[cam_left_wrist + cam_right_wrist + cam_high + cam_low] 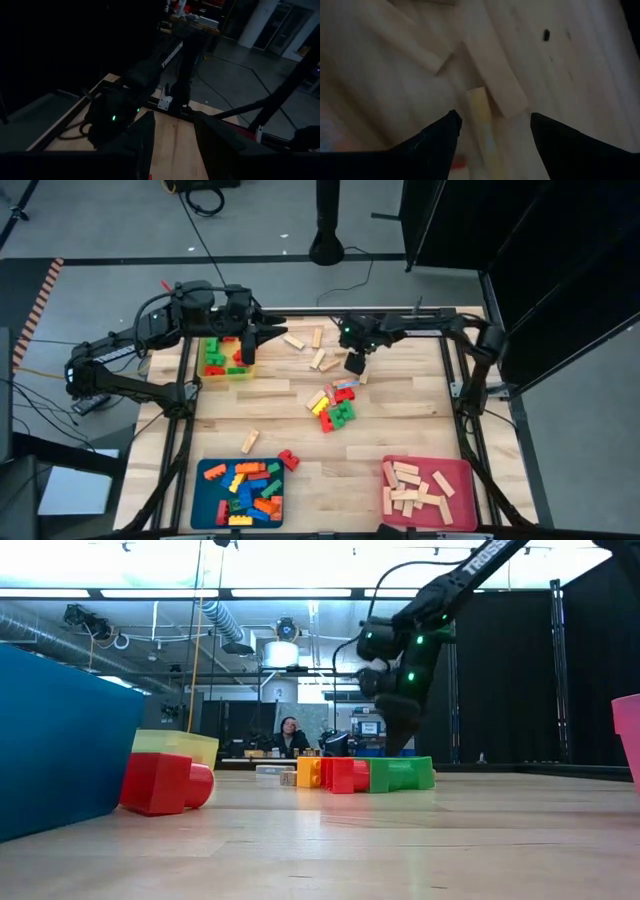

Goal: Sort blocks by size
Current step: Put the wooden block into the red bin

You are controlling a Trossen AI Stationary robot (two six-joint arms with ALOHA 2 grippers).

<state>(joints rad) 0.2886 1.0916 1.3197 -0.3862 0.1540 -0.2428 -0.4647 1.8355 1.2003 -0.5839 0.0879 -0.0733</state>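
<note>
The high view is evenly lit from above, with soft, short shadows under the arms and no glare on the table. In the low view, ceiling strip lights blow out to white, the room behind is bright, and the near blue tray and table edge are soft and out of focus. The left wrist view is very dim, nearly black on one side, with only small green lamps glowing. The right wrist view is close, blurred and murky, its wooden bars smeared.
</note>
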